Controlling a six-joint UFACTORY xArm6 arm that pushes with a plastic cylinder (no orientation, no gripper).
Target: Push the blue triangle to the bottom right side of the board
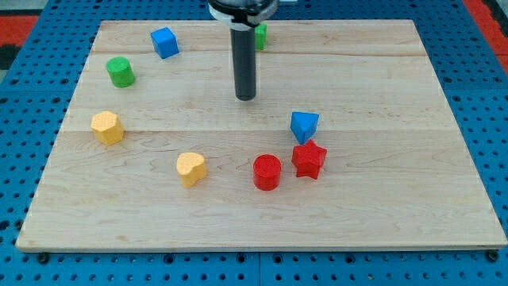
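The blue triangle lies right of the board's middle, just above the red star and close to touching it. My tip rests on the board up and to the left of the blue triangle, a clear gap away from it. The rod rises from the tip to the view's top.
A red cylinder sits left of the red star. A yellow heart and a yellow hexagon lie at the left. A green cylinder and a blue cube are upper left. A green block is partly hidden behind the rod.
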